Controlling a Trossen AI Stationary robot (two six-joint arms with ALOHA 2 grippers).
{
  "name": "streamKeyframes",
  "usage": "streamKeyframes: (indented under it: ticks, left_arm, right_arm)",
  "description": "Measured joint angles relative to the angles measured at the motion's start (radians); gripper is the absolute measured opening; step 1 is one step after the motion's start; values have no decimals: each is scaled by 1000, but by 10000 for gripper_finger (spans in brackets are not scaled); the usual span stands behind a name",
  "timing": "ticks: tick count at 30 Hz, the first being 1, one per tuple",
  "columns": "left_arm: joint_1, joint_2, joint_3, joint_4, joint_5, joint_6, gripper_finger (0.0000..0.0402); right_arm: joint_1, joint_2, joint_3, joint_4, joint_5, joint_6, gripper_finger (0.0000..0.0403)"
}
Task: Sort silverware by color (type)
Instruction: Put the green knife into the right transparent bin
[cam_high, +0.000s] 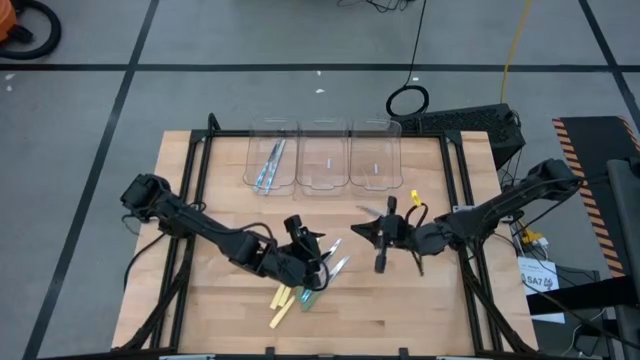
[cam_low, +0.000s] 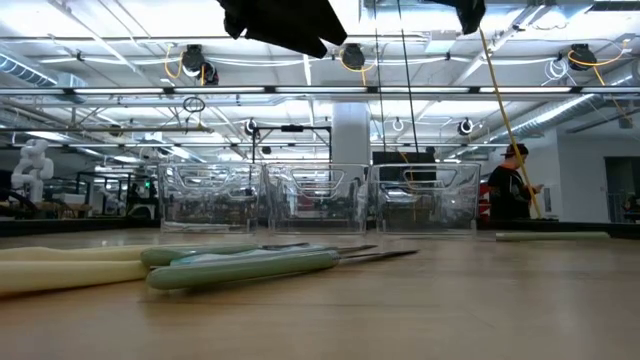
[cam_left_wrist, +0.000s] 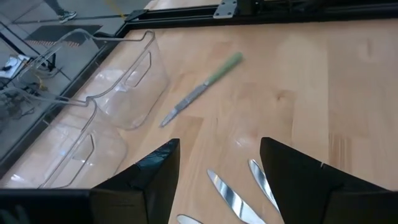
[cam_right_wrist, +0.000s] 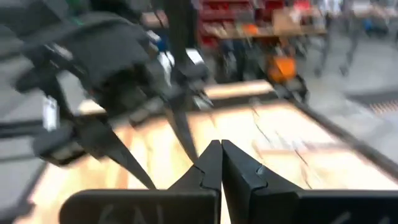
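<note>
Left gripper (cam_high: 318, 243) hangs over the front-centre of the table (cam_high: 430, 300), fingers spread apart and holding nothing, directly above a loose cluster of silverware. Right gripper (cam_high: 364, 228) sits near the table's middle, just right of the left one, its two fingers pressed together on nothing.

Largest items first:

1. Table: one wooden top inside a black frame.
2. Arms: two, one entering from each side.
3. Bins (cam_high: 323, 156): three clear plastic bins in a row along the far edge. The left bin (cam_high: 271, 160) holds blue-handled pieces (cam_high: 270, 165); their exact number cannot be told. The middle and right bins show no contents.
4. Silverware on the table: a cluster beneath and just in front of the left gripper. The high view shows three pale yellow handles (cam_high: 282, 304) and at least one green handle (cam_high: 308, 298), with two silvery heads (cam_high: 338, 266) pointing toward the right gripper. The low view shows the same group lying flat, a yellow handle (cam_low: 60, 272) beside green ones (cam_low: 250, 268). The left wrist view shows one further green-handled knife (cam_left_wrist: 202, 89) lying apart near a bin, plus silvery blades (cam_left_wrist: 230, 196) between the fingers (cam_left_wrist: 155, 174).

A person (cam_low: 512, 185) stands in the room behind the table.
</note>
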Motion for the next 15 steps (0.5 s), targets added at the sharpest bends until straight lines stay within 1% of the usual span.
streamKeyframes:
  ticks: [4,6,8,11,14,15]
  left_arm:
    - [-14,0,3,-3,1,35,230]
    - [-16,0,14,-12,2,39,230]
    - [-16,-1,15,-13,11,39,230]
    - [-13,-1,15,-19,50,38,230]
    - [-14,-1,15,-21,100,38,230]
    - [-14,-1,15,-23,115,38,230]
  right_arm:
    - [39,12,140,-420,73,192,1]
    - [56,34,190,-587,90,287,1]
    - [64,55,215,-711,85,371,1]
    - [67,83,220,-843,79,468,1]
    - [40,107,220,-975,51,530,2]
    - [24,115,220,-1020,27,548,4]
